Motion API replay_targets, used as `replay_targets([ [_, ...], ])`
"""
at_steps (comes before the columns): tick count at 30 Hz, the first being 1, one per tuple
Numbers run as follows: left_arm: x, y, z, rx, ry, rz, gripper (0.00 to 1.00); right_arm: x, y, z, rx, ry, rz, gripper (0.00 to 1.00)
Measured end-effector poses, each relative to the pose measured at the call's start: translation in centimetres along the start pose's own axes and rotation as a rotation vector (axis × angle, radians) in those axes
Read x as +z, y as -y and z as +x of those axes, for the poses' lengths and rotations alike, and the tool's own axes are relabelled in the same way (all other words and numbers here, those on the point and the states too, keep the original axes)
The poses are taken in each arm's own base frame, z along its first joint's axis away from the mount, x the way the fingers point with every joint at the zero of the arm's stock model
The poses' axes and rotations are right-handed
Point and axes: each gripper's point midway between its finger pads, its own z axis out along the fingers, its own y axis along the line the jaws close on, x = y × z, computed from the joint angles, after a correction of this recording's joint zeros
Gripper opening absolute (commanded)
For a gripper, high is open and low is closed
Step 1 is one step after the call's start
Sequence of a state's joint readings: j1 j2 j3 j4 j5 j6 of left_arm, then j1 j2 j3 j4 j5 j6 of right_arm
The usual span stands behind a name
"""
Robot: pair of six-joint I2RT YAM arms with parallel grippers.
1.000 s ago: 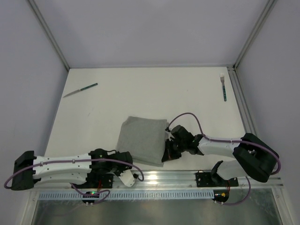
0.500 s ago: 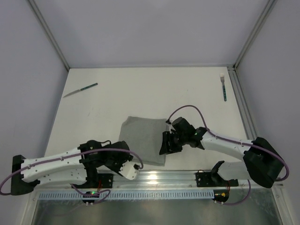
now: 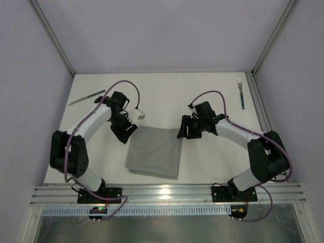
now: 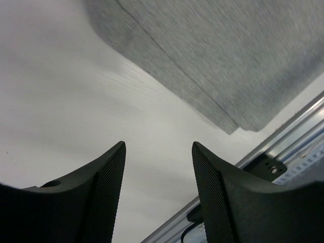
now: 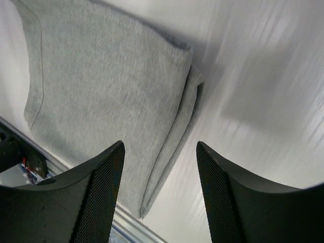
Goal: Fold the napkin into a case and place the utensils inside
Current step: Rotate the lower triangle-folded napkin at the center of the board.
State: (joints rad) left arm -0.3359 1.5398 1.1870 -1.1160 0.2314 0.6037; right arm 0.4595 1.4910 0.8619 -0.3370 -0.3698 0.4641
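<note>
- Top external view: the grey napkin (image 3: 154, 152) lies folded into a flat, soft rectangle at the near middle of the smooth white table (image 3: 167, 96). The black left gripper (image 3: 124, 132) is at its far left corner and the black right gripper (image 3: 183, 129) at its far right corner; whether either touches the cloth cannot be told. The slim knife (image 3: 87, 97), with a teal handle and silver blade, lies at the far left, and the matching fork (image 3: 241, 93) at the far right, both well apart from the napkin
- Left wrist view: the left gripper (image 4: 158, 147) stands open, with only bare table between its fingers (image 4: 109, 187), whose dark pads are finely ribbed. The napkin (image 4: 217, 55) fills the upper right, finely knitted with a stitched hem, and one rounded corner lies near the metal rail (image 4: 283, 152)
- Right wrist view: the right gripper (image 5: 159, 144) is also spread wide and grips nothing, and its fingers (image 5: 101, 192) have the same mesh-like texture. The napkin (image 5: 101, 86) lies beneath, with stacked layers showing along its folded edge
</note>
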Motion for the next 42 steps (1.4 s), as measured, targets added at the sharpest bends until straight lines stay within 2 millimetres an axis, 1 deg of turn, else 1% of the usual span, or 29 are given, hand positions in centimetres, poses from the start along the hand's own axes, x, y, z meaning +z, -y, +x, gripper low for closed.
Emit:
replay_targets([
  [2, 1.0, -1.7, -1.4, -0.107, 0.015, 0.04, 0.62, 1.1, 0.6, -1.0, -0.007, -0.005, 0.013, 0.63],
  [3, 1.5, -1.9, -1.6, -0.146, 0.018, 0.061, 0.63, 1.7, 0.9, -1.5, -0.011, -0.006, 0.019, 0.63],
  [5, 2.1, -1.6, -2.0, -0.199, 0.02, 0.092, 0.63, 2.7, 1.6, -2.1, -0.014, -0.007, 0.028, 0.63],
  [7, 2.6, -1.2, -2.3, -0.236, 0.021, 0.116, 0.62, 3.6, 2.2, -2.4, -0.012, -0.016, 0.036, 0.63],
  [8, 2.9, -1.2, -2.6, -0.248, 0.024, 0.121, 0.6, 3.9, 2.4, -2.4, -0.013, -0.02, 0.039, 0.63],
  [10, 3.8, -1.4, -2.9, -0.278, 0.022, 0.132, 0.58, 4.6, 2.7, -2.5, -0.015, -0.033, 0.038, 0.61],
  [12, 4.9, -1.7, -3.1, -0.306, 0.012, 0.139, 0.57, 4.9, 2.6, -3.0, -0.026, -0.025, 0.027, 0.59],
  [16, 6.9, -1.9, -3.1, -0.349, -0.002, 0.146, 0.54, 5.4, 2.4, -3.3, -0.037, -0.022, 0.009, 0.47],
  [17, 7.3, -1.9, -3.2, -0.357, -0.005, 0.147, 0.51, 5.5, 2.5, -3.3, -0.038, -0.023, 0.006, 0.37],
  [18, 7.6, -1.8, -3.2, -0.362, -0.005, 0.147, 0.49, 5.6, 2.5, -3.3, -0.038, -0.024, 0.004, 0.33],
  [19, 7.9, -1.8, -3.4, -0.366, -0.006, 0.147, 0.45, 5.6, 2.5, -3.2, -0.04, -0.025, 0.003, 0.29],
  [20, 8.2, -1.8, -3.5, -0.368, -0.006, 0.146, 0.42, 5.7, 2.5, -3.2, -0.04, -0.027, 0.002, 0.2],
  [21, 8.5, -1.8, -3.7, -0.37, -0.005, 0.142, 0.4, 5.7, 2.6, -3.1, -0.04, -0.029, 0.002, 0.17],
  [23, 8.7, -1.8, -3.9, -0.371, -0.011, 0.13, 0.35, 5.7, 2.7, -2.8, -0.036, -0.033, 0.003, 0.11],
  [24, 8.8, -1.9, -4.0, -0.369, -0.016, 0.122, 0.33, 5.7, 2.9, -2.4, -0.033, -0.038, 0.006, 0.1],
  [26, 9.0, -2.0, -4.6, -0.363, -0.026, 0.107, 0.3, 5.5, 3.2, -1.5, -0.023, -0.048, 0.008, 0.08],
  [28, 9.3, -1.9, -5.6, -0.341, -0.028, 0.097, 0.29, 4.6, 3.6, -0.2, -0.016, -0.051, 0.022, 0.08],
  [31, 9.8, -1.9, -8.1, -0.287, -0.02, 0.084, 0.29, 2.9, 4.4, 2.5, 0.009, -0.06, 0.045, 0.08],
  [33, 10.2, -1.9, -9.8, -0.252, -0.008, 0.079, 0.29, 1.8, 4.8, 4.5, 0.044, -0.058, 0.05, 0.11],
  [36, 10.9, -1.6, -13.4, -0.179, 0.021, 0.074, 0.31, 0.2, 5.1, 7.5, 0.109, -0.049, 0.043, 0.28],
  [37, 11.1, -1.2, -14.7, -0.148, 0.036, 0.075, 0.34, -0.3, 5.1, 8.3, 0.13, -0.044, 0.038, 0.38],
  [38, 11.4, -0.8, -16.0, -0.113, 0.05, 0.076, 0.36, -0.8, 5.0, 9.0, 0.148, -0.039, 0.027, 0.42],
  [39, 11.7, -0.2, -17.3, -0.075, 0.064, 0.08, 0.39, -1.3, 4.9, 9.6, 0.159, -0.033, 0.021, 0.46],
  [40, 11.8, 0.4, -18.4, -0.039, 0.081, 0.084, 0.44, -1.7, 4.9, 10.1, 0.17, -0.031, 0.018, 0.54],
  [42, 12.1, 1.5, -19.9, 0.026, 0.102, 0.098, 0.48, -2.5, 4.9, 10.7, 0.179, -0.034, 0.026, 0.6],
])
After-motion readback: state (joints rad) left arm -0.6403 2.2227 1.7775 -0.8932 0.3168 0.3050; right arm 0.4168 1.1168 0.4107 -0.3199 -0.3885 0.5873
